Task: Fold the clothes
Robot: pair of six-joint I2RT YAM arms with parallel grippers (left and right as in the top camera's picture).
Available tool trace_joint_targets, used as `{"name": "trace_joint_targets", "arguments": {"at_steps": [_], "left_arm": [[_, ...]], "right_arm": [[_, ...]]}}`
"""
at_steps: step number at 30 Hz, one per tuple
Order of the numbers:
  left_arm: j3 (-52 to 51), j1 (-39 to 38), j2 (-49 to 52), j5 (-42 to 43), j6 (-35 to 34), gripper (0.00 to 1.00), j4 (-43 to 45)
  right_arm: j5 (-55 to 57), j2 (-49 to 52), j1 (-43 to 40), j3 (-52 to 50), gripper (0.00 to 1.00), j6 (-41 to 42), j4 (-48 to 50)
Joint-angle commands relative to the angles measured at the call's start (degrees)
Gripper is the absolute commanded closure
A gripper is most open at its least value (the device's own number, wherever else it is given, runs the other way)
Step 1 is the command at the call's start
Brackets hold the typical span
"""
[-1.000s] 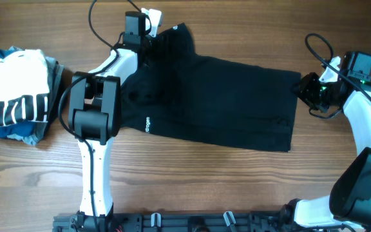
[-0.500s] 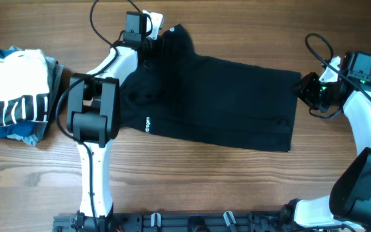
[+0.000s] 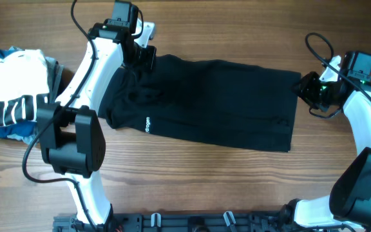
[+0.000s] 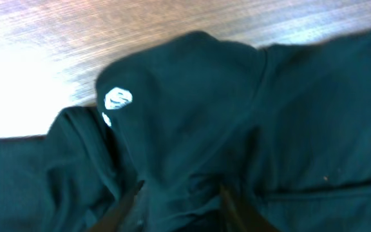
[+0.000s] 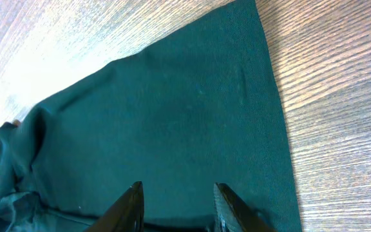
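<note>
The black T-shirt (image 3: 218,103) lies spread across the middle of the wooden table, its small white logo (image 3: 148,124) near the left hem. My left gripper (image 3: 144,58) is at the shirt's upper left corner. In the left wrist view its fingers stand apart, open, with rumpled cloth (image 4: 192,96) bunched between them and the white neck tag (image 4: 118,100) beyond. My right gripper (image 3: 303,87) sits at the shirt's right edge. It is open, its fingertips (image 5: 134,196) apart over flat fabric (image 5: 172,116).
A pile of other garments (image 3: 15,96), white with black stripes over blue, sits at the table's left edge. Bare wood (image 3: 205,180) runs along the front of the shirt. Both arm bases stand at the near edge.
The left arm drew back and its gripper rose above the shirt. The sleeve that stuck up at the upper left now lies folded in. The right arm has not moved.
</note>
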Motion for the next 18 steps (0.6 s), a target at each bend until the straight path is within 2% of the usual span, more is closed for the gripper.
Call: {"name": "trace_joint_targets", "arguments": {"at_steps": [1,3,5,10,15,16,17,18], "left_arm": [[-0.1,-0.2,0.2,-5.7,0.4,0.51,5.0],[-0.1,-0.2,0.5,-7.2,0.4,0.40,12.0],[-0.1,-0.2,1.9,-7.2,0.4,0.39,15.7],[-0.1,0.7,9.0,-9.6,0.4,0.40,15.0],[-0.1,1.1,11.3,-9.7,0.4,0.40,14.7],[-0.1,1.2,11.3,-9.7,0.4,0.41,14.5],[-0.1,1.2,11.3,-9.2,0.4,0.47,14.3],[-0.1,1.2,11.3,-8.0,0.4,0.64,14.4]], "right_arm": [[0.3,0.9,0.2,-0.6,0.64,0.5,0.4],[0.3,0.9,0.2,-0.6,0.64,0.5,0.4],[0.3,0.9,0.2,-0.6,0.64,0.5,0.4],[0.3,0.9,0.2,-0.6,0.64,0.5,0.3],[0.3,0.9,0.2,-0.6,0.64,0.5,0.3],[0.3,0.9,0.2,-0.6,0.64,0.5,0.3],[0.3,0.9,0.2,-0.6,0.64,0.6,0.3],[0.3,0.9,0.2,-0.6,0.64,1.1,0.3]]}}
